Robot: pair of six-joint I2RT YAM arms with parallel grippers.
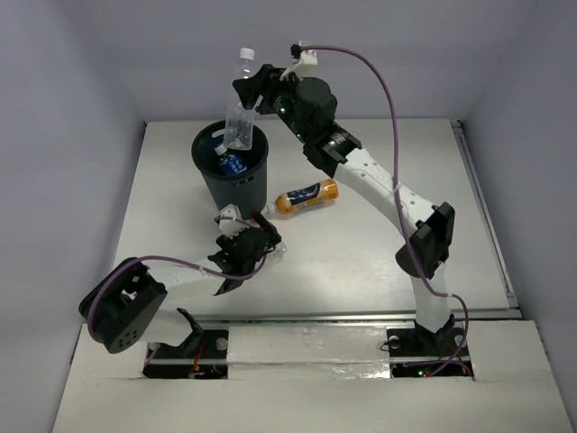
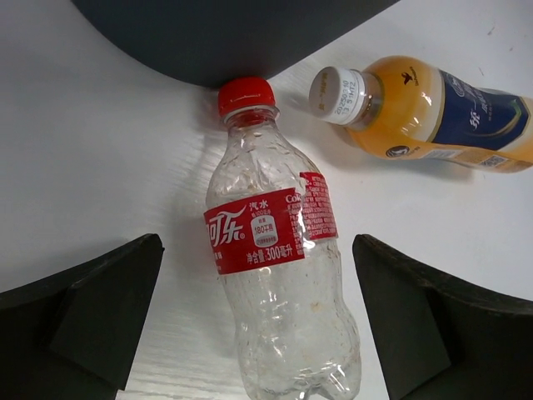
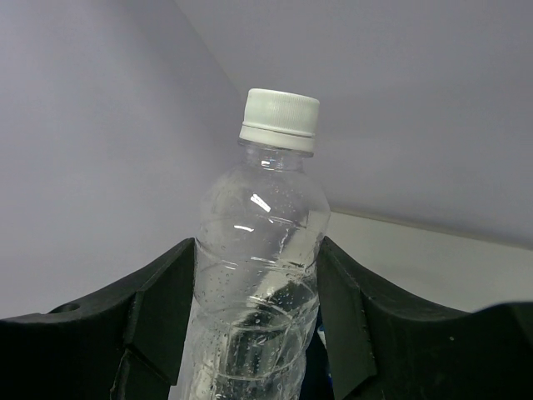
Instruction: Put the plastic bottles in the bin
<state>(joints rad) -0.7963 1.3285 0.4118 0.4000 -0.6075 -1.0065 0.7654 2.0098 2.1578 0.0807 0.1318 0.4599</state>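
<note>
The right arm's fingers [image 3: 158, 308] pinch the plain white-capped bottle [image 3: 262, 250], cap upward, above the black bin [image 1: 236, 194], which holds a blue-labelled bottle [image 1: 232, 164]. The left arm's fingers [image 2: 92, 308] are spread to either side of the red-labelled bottle [image 2: 275, 275], which lies on the table [image 2: 83, 125] with its cap towards the bin. The orange bottle [image 2: 433, 108] lies just beside it.

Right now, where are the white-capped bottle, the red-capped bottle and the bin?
white-capped bottle [image 3: 265, 225]: right wrist view, on its clear shoulder.
red-capped bottle [image 2: 254, 237]: left wrist view, on its red label.
bin [image 1: 221, 188]: top external view, on its front outer wall.
</note>
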